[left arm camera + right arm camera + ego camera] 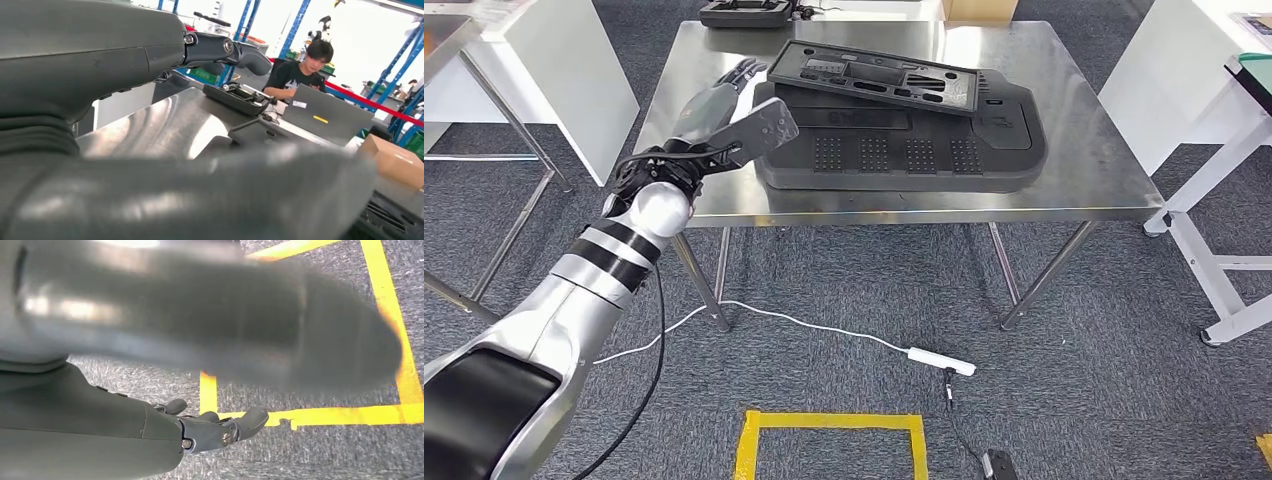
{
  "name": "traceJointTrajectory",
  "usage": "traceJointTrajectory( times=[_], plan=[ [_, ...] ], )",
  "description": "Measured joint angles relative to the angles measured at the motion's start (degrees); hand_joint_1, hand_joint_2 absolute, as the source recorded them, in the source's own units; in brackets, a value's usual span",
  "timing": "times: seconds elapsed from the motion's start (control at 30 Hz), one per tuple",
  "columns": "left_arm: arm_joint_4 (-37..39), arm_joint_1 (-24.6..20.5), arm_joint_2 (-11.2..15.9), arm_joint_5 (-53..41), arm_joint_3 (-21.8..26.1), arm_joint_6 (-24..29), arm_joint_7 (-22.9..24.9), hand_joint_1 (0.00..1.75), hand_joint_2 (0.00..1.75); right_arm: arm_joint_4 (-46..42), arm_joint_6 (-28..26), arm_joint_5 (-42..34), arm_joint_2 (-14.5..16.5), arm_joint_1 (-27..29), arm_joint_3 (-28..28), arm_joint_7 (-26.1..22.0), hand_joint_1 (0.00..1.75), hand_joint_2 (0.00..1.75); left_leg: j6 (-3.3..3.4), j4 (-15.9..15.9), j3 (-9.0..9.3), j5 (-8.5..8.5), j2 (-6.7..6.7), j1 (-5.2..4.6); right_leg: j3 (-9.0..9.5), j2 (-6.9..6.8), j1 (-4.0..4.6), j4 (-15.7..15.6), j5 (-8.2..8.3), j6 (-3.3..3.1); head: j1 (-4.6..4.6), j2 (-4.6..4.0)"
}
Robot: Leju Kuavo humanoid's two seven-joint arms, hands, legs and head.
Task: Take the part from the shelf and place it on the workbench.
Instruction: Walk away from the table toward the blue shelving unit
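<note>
Two black plastic parts lie on the steel workbench (1094,130): a large moulded tray-like part (924,155) and a flat panel (884,78) resting tilted on top of it. My left hand (729,110) reaches over the bench's left side. Its fingers are spread and hold nothing, and the thumb lies at the large part's left corner. In the left wrist view the fingers (225,50) stretch above the bench top (150,125), with a dark edge of the part (390,215) beside the thumb. My right hand (150,390) hangs over the carpet, fingers loose and empty.
A black case (744,12) sits at the bench's far edge. White tables stand left (544,60) and right (1214,90). A power strip (939,360) with cables and a yellow tape square (834,440) lie on the floor. A person (300,65) works at a laptop behind the bench.
</note>
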Motion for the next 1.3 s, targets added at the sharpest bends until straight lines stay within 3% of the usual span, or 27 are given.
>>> traceJointTrajectory(
  times=[0.1,0.13,0.23,1.3],
  plan=[
    [0.5,0.0,-0.1,0.2,0.3,0.2,0.1,0.00,1.75,0.0,0.0,0.1,0.0,0.0,-0.4,0.2,0.00,0.44,0.08,0.0,-0.01,0.05,0.06,-0.01,-0.02,0.02,0.00,0.0,0.04,0.07,0.00,0.00],
    [0.7,0.0,-0.1,0.1,0.4,0.3,0.1,0.00,1.31,0.0,0.0,0.2,0.0,0.0,-0.5,0.2,0.00,0.00,0.10,0.0,-0.01,0.07,0.09,-0.01,-0.02,0.03,0.01,0.0,0.05,0.08,-0.01,0.00],
    [0.9,0.0,-0.1,0.0,0.5,0.7,0.1,0.00,0.00,0.0,-0.1,0.6,0.0,0.0,-0.6,0.2,0.00,0.00,0.14,0.0,-0.01,0.10,0.17,0.03,-0.03,0.11,0.04,0.0,0.06,0.09,-0.01,0.00],
    [-2.5,1.7,1.6,-3.0,1.1,6.6,-2.3,0.00,0.00,0.0,-0.5,3.4,0.0,-0.3,-1.0,-2.5,0.00,0.00,0.15,0.0,-0.04,0.13,0.22,0.08,-0.06,0.18,0.11,0.0,0.07,0.09,-0.01,0.00]
  ],
)
